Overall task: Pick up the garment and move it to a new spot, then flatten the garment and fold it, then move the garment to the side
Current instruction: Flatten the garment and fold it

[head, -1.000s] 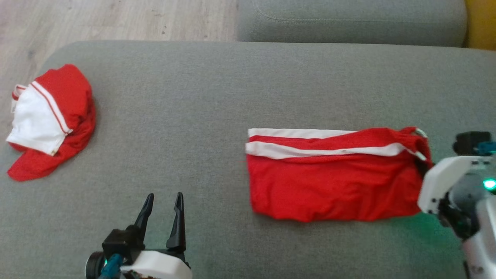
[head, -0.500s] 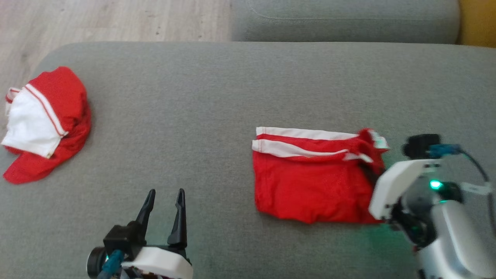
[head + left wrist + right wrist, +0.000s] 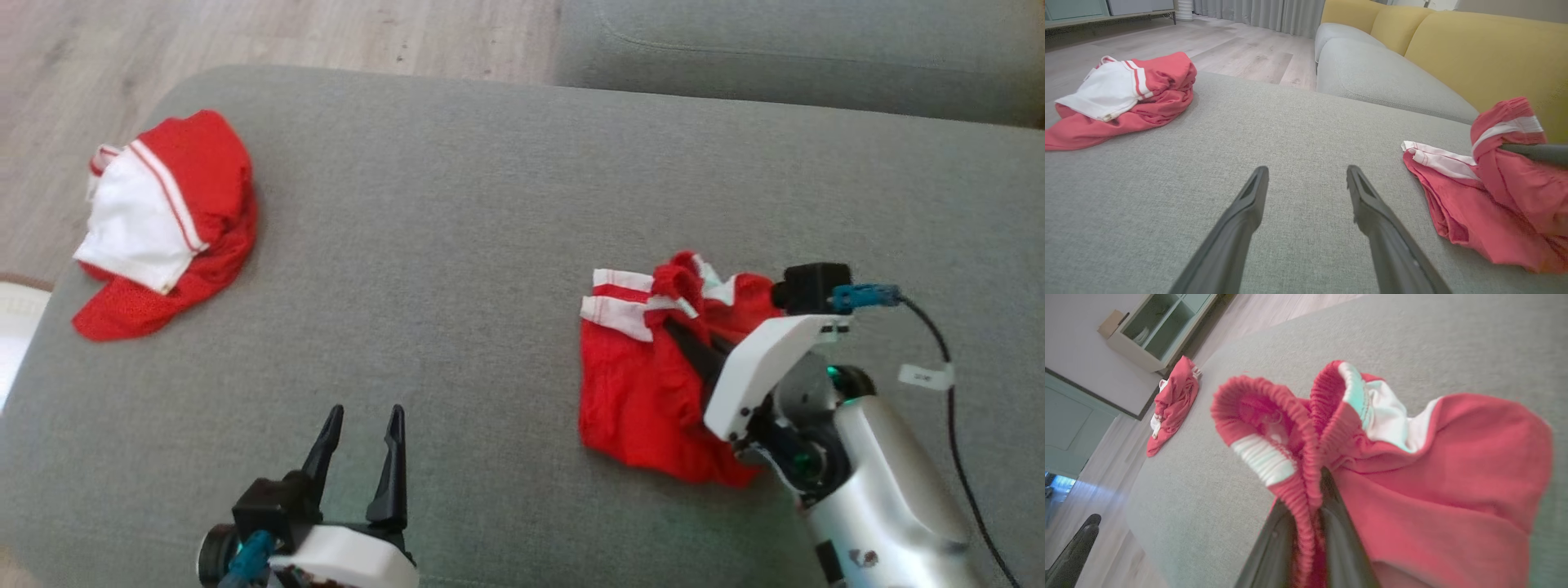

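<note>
Left gripper [image 3: 366, 412]: closest to you, lower left, jaws spread wide and empty over the cushion [image 3: 457, 204].
Right gripper [image 3: 1314, 498]: you see it pinching the shorts [image 3: 637, 392] by the elastic waistband.
Shorts: right of centre, with the waistband end raised and bunched; the rest lies on the cushion.
Second garment [image 3: 163, 220]: crumpled at the cushion's far left edge, well apart.
Floor [image 3: 286, 33]: pale wood beyond.
</note>
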Controlling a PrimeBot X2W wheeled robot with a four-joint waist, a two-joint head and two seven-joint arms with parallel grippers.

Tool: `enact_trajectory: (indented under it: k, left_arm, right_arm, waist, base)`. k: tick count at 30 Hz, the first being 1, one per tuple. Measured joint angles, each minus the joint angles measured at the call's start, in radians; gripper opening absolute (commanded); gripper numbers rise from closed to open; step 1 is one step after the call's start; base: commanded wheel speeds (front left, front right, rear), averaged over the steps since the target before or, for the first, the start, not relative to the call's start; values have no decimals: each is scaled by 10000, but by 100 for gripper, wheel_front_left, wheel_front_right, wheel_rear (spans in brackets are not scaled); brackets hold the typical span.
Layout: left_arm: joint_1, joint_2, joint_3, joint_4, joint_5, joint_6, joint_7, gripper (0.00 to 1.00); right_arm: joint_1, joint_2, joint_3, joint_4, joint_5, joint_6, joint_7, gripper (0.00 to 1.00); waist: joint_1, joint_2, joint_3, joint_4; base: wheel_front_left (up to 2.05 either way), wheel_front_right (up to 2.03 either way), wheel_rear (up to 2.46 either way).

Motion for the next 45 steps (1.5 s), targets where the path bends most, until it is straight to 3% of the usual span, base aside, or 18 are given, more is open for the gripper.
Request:
enact_trajectory:
  k: [8, 9, 10, 11, 20, 24, 27, 35, 45]
  left_arm:
    - [-31, -138, -123, 171, 0, -121, 0, 100]
    - [-35, -144, -146, 186, 0, -125, 0, 100]
    - [-39, -150, -173, 209, 0, -125, 0, 100]
    - [-41, -155, -203, 244, 0, -125, 0, 100]
    - [-44, -180, -249, 322, 0, -125, 0, 100]
    - [-60, -211, -249, 318, 0, -132, -2, 100]
    - [-211, -232, -247, 316, 2, -219, -6, 100]
    - [-598, -366, -144, 249, 35, -242, -13, 100]
    - [-342, -293, 424, 58, 33, -73, -100, 100]
  right_arm:
    - [-853, 2, 1120, 2015, 945, 0, -1055, 0]
    - [-933, 2, 1200, 2259, 980, 0, -1200, 8]
    - [-1021, 2, 1279, 2512, 995, 0, -1317, 38]
    - [-1090, 2, 1360, 2706, 1047, 0, -1440, 100]
    - [-1734, 2, 2629, 3104, 2219, 0, -2378, 100]
    - [-2086, 0, 2834, 3110, 2015, 0, -3095, 100]
    - [-2227, 2, 2709, 3262, 1202, 0, -3824, 100]
    - [-1906, 2, 842, 3126, -1739, 0, -5440, 100]
    - [1131, 21, -1501, 481, -3762, 0, -6280, 100]
  waist:
    - [0, 0, -61, 447]
    - [0, 0, -68, 476]
    - [0, 0, -73, 503]
    - [0, 0, -76, 526]
    - [0, 0, -57, 442]
    - [0, 0, -82, 240]
    - [0, 0, -115, 48]
    - [0, 0, -299, -571]
    - [0, 0, -688, -1336]
  base:
    - [0, 0, 0]
    - [0, 0, 0]
    - [0, 0, 0]
    - [0, 0, 0]
    - [0, 0, 0]
    - [0, 0, 0]
    - [0, 0, 0]
    - [0, 0, 0]
    - [0, 0, 0]
